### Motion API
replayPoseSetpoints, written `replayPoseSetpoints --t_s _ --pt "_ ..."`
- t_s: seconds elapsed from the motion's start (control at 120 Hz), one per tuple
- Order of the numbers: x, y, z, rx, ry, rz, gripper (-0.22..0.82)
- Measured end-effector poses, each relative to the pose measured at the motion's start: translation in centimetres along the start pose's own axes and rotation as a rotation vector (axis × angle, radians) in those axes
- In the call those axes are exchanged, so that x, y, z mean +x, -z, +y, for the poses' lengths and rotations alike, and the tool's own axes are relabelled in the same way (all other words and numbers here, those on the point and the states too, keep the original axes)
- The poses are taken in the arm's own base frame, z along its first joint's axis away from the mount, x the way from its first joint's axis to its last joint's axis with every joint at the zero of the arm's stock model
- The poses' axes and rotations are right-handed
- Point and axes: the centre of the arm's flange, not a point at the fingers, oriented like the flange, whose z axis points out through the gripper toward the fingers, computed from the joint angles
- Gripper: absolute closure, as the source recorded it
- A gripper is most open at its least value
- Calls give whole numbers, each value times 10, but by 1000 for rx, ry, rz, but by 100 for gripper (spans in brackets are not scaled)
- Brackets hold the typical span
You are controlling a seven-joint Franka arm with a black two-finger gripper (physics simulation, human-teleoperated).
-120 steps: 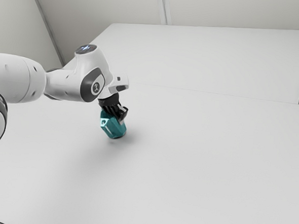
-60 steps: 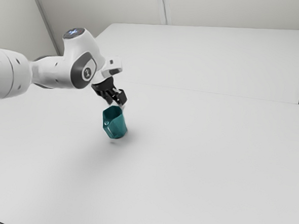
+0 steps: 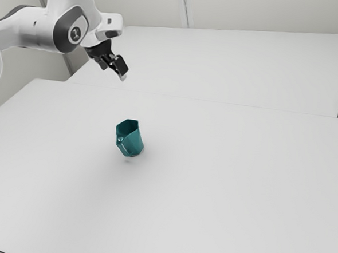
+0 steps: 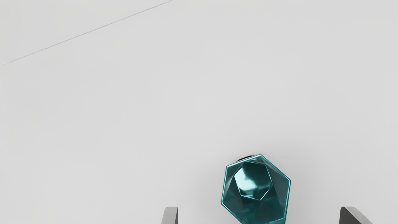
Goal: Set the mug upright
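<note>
Exterior view: mug [image 3: 130, 138] stands mouth-up on tabletop [image 3: 223, 181], as wanted; I'd steer end effector [image 3: 114, 71], wide open, holding nothing, clear of its rim.

wrist view: mug [image 4: 255, 191] cropped | exterior view: arm [image 3: 42, 30] cropped

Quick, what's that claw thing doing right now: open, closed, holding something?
Gripper: open, holding nothing, and apart from the teal mug.
</note>
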Motion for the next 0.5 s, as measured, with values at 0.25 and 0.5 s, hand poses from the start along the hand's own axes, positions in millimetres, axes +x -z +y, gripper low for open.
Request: replayPoseSetpoints --t_s 0.25,0.5 --pt "-12 49 -6 20 1 -38 3" --pt "-22 70 -25 43 51 -97 2"
